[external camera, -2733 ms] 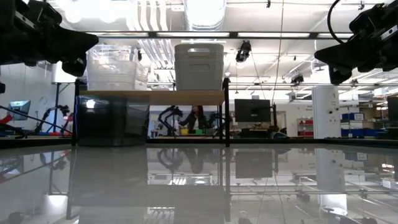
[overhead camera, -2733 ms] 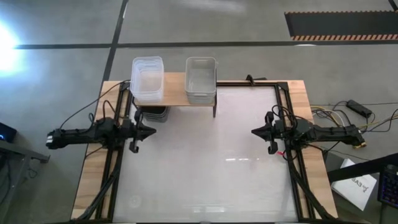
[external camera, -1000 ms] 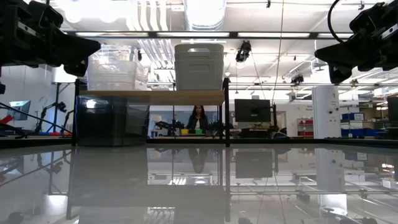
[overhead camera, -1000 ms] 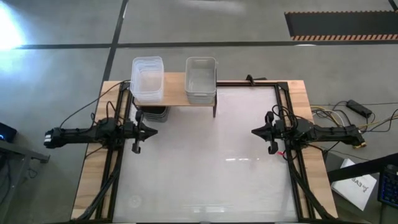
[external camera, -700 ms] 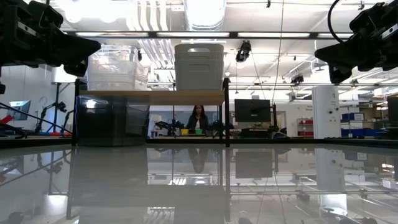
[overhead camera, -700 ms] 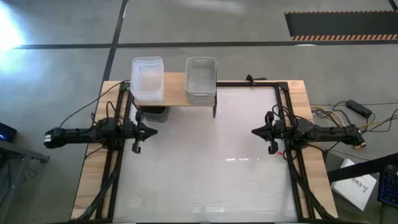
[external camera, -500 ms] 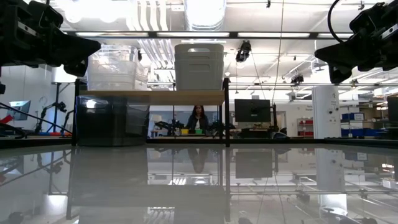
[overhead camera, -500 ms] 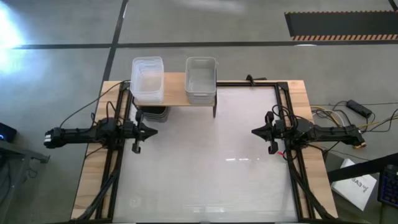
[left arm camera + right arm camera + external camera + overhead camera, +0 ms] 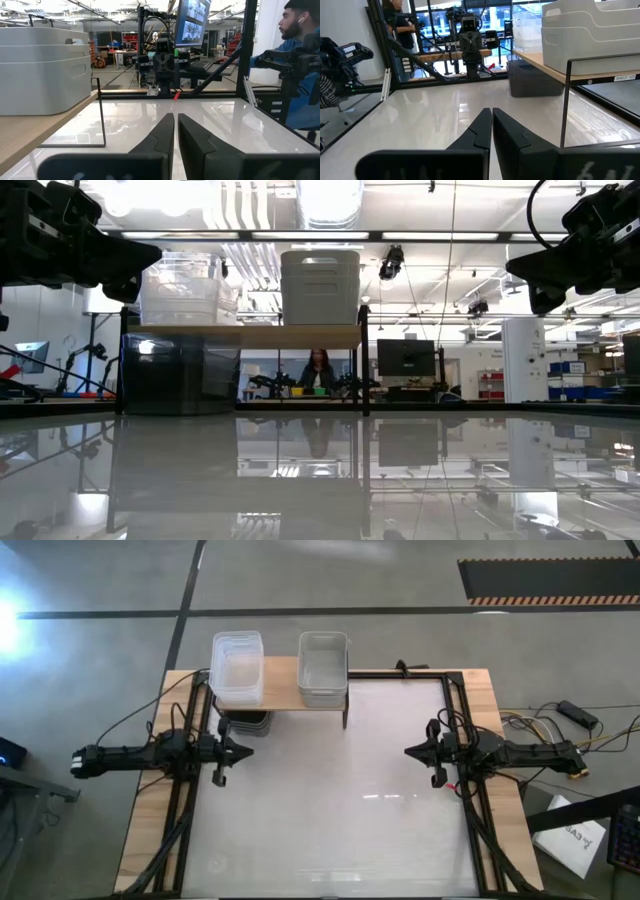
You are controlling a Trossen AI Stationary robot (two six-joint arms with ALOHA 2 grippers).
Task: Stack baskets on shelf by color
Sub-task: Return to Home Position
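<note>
The shelf (image 9: 281, 683) stands at the far edge of the table (image 9: 330, 820), toward its far left corner. On the wooden board, a nested stack of clear baskets (image 9: 237, 667) sits at the left end and a stack of light grey baskets (image 9: 323, 667) at the right end, with a strip of bare board between them. How many baskets each stack holds cannot be told. Under the board, below the clear stack, the dark baskets (image 9: 246, 723) rest on the table top, and their front edge shows just past the board in the high view.

The left gripper (image 9: 247, 750) hovers over the left edge of the table, pointing inward across it. Its fingers (image 9: 161, 134) are drawn together with only a thin slit between them and grip nothing. The dark baskets lie near it, just toward the far edge, apart from the fingertips.

The right gripper (image 9: 408, 752) hovers over the right edge of the table, facing the left one. Its fingers (image 9: 479, 126) meet at the tips and are empty. The shelf and all three stacks lie well apart from it, off toward the far left corner.

In the low view both arms hang above the table top, clear of the baskets. A person (image 9: 318, 370) shows in the room behind, seen through the open space under the board.
</note>
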